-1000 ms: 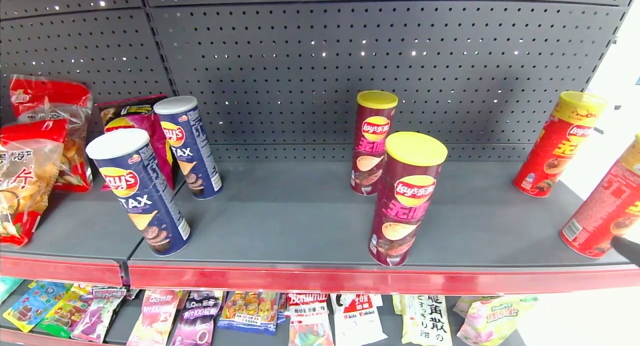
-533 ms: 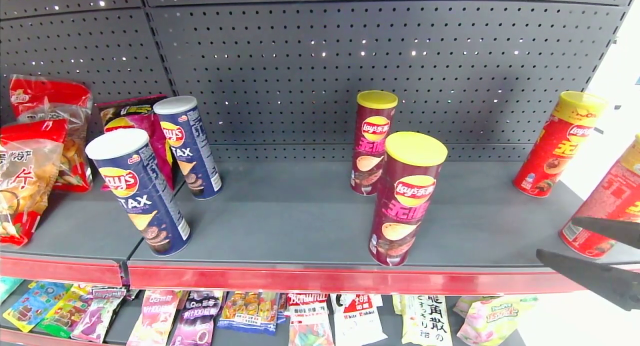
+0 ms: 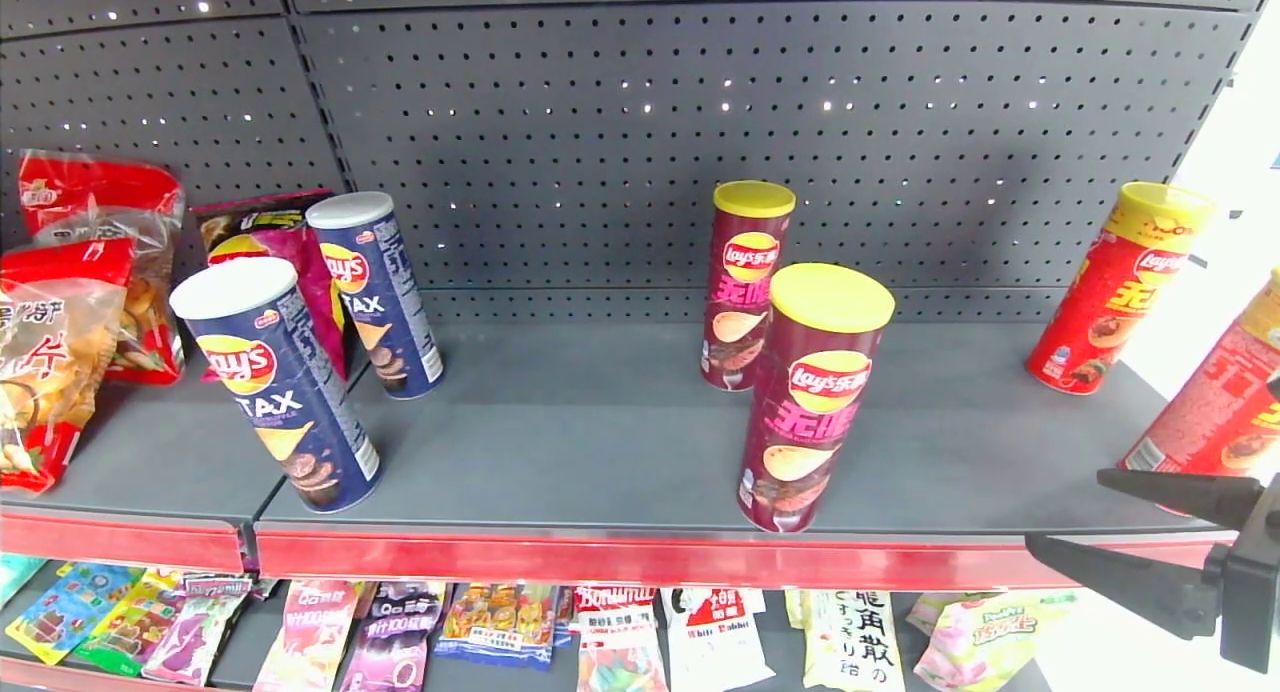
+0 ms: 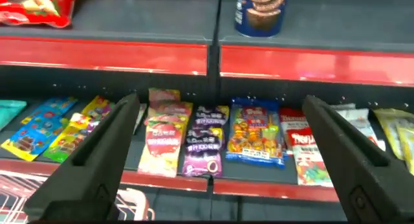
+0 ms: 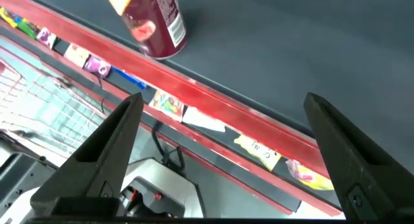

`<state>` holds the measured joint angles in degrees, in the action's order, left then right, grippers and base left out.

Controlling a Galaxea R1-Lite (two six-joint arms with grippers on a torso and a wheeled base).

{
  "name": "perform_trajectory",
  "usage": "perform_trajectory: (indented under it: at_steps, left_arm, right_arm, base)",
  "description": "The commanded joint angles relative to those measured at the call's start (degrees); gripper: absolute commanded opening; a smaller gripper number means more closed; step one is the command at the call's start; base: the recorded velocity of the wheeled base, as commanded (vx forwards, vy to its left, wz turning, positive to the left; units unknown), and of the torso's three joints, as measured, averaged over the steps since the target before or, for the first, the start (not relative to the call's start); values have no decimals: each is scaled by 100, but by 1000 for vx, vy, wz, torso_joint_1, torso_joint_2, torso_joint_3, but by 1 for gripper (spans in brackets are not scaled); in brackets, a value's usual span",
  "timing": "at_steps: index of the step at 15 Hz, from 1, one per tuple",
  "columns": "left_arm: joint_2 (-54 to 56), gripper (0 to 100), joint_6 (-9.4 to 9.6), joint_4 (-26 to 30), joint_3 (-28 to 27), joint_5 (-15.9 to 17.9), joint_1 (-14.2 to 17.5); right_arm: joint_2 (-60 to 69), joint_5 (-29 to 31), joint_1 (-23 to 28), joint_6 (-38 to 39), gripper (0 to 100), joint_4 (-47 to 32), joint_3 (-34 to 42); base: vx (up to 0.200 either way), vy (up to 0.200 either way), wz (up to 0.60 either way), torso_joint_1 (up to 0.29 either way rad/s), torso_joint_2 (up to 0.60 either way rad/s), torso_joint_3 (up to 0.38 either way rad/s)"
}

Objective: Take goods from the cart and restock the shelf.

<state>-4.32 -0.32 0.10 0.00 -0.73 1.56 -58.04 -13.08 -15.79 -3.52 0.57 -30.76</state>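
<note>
- right gripper (image 3: pixel 1065 512): fingers apart, nothing between them; parked at the near right end of the shelf (image 3: pixel 600 442), level with its red front lip (image 3: pixel 640 557)
- in the head view my upper right finger overlaps the base of the near red can (image 3: pixel 1215 412); can't tell whether it touches
- far red can (image 3: pixel 1115 287) stands farther back on the right, well apart from my fingers
- near maroon can (image 3: pixel 810 397) stands just behind the lip, right of centre; far maroon can (image 3: pixel 745 287) is behind it and slightly left, by the back panel; right wrist view has the near one (image 5: pixel 152 23) beyond the lip
- near blue can (image 3: pixel 275 382) is on the left by the lip; far blue can (image 3: pixel 375 292) is behind it to the right; snack bags (image 3: pixel 60 342) are at the far left
- left gripper (image 4: pixel 220 100): fingers wide apart, empty; held low, facing the lower shelf (image 4: pixel 278 188) with its row of sachets (image 4: pixel 197 143); base of the near blue can (image 4: pixel 260 13) shows on the shelf above
- wire cart (image 5: pixel 39 107) sits below the shelf front in the right wrist view
</note>
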Motion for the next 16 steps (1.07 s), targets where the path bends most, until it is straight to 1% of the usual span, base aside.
perform_trajectory:
  at_steps: [1, 2, 9, 11, 13, 15, 16]
  left_arm:
    - [432, 100, 67, -1, 0, 398, -156]
    - [432, 100, 58, 8, 0, 346, -147]
    - [432, 100, 40, 8, 0, 284, -147]
    - [432, 100, 40, 8, 0, 293, -147]
    - [432, 100, 40, 8, 0, 284, -147]
    - [432, 100, 40, 8, 0, 293, -147]
    - [432, 100, 40, 8, 0, 293, -147]
  right_arm:
    - [-6, -2, -3, -8, 100, 4, 26]
    - [21, -2, 5, -17, 100, 4, 61]
    - [47, 16, 5, -34, 100, 13, 316]
    - [-58, 60, 14, -140, 100, 13, 237]
    - [-322, 192, -3, -210, 100, 31, 184]
    - [-612, 201, 5, -281, 100, 242, 184]
    - [-867, 332, -3, -281, 100, 409, 158]
  base:
    - [0, 0, 0, 0, 0, 0]
    - [0, 0, 0, 0, 0, 0]
    - [0, 0, 0, 0, 0, 0]
    - [0, 0, 0, 0, 0, 0]
    - [0, 0, 0, 0, 0, 0]
    - [0, 0, 0, 0, 0, 0]
    - [0, 0, 0, 0, 0, 0]
